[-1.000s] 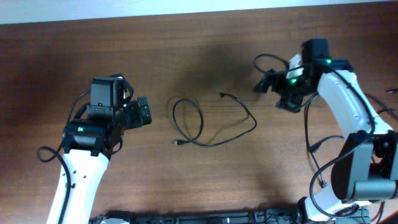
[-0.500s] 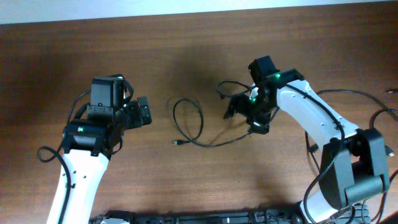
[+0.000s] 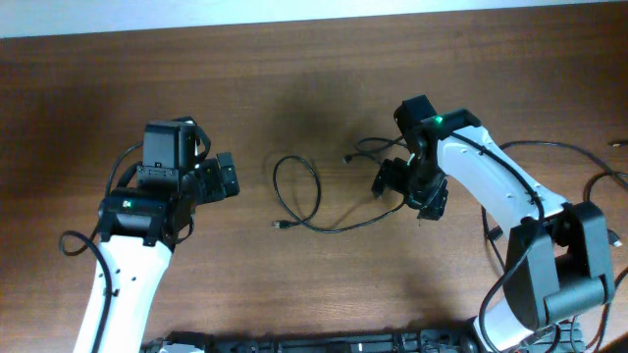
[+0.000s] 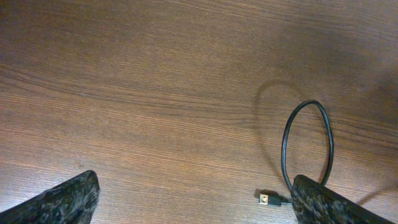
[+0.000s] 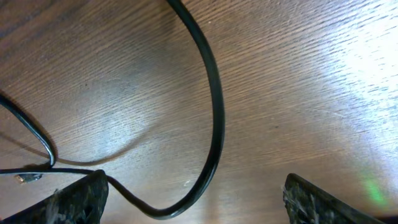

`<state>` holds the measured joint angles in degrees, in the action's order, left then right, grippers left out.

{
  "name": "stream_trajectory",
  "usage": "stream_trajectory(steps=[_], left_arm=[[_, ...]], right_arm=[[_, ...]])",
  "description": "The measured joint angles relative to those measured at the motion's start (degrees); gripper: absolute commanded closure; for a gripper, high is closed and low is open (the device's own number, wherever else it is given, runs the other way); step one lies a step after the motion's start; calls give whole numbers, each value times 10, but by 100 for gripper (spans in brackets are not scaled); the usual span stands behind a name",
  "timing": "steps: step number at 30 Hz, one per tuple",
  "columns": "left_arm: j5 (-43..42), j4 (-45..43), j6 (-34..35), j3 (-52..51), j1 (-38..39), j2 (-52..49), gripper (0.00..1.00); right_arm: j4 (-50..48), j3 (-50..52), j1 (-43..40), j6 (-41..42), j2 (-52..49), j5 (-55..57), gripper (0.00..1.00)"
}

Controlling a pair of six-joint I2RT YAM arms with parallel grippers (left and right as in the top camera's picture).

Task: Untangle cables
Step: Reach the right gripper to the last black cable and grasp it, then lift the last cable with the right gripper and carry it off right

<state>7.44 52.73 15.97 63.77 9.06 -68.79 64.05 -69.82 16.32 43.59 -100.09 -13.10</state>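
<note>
A thin black cable [image 3: 316, 199] lies on the wooden table, with a loop in the middle, a small plug [image 3: 278, 225] at one end and the other end [image 3: 350, 157] further back. My left gripper [image 3: 224, 179] is open and empty, just left of the loop. The left wrist view shows the loop [image 4: 285, 144] and the plug [image 4: 268, 199] close to the right finger of the left gripper [image 4: 196, 205]. My right gripper [image 3: 408, 191] is open over the cable's right bend. In the right wrist view the cable [image 5: 216, 124] curves between the right gripper's fingers [image 5: 199, 205], which are not closed on it.
Thicker black robot wires [image 3: 592, 186] trail at the right edge of the table. A pale strip [image 3: 196, 15] runs along the table's far edge. The arm bases stand at the near edge.
My right arm has swung left from the far right and come down over the cable's right bend. The cable's back end has shifted slightly. The left arm has not moved.
</note>
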Motion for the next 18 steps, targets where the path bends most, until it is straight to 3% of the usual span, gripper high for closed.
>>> stream_trajectory(steps=[7, 8, 10, 12, 13, 18], left_arm=[[0, 0, 0, 0, 0, 0, 1], [0, 0, 0, 0, 0, 0, 1], [0, 0, 0, 0, 0, 0, 1], [0, 0, 0, 0, 0, 0, 1], [0, 0, 0, 0, 0, 0, 1], [0, 0, 0, 0, 0, 0, 1]], right_arm=[[-96, 54, 46, 26, 0, 0, 14], [-116, 64, 53, 28, 0, 0, 22], [-146, 84, 67, 33, 0, -1, 47], [-161, 96, 76, 32, -1, 0, 86], [-162, 98, 78, 32, -1, 0, 96], [-164, 100, 78, 36, -1, 0, 96]])
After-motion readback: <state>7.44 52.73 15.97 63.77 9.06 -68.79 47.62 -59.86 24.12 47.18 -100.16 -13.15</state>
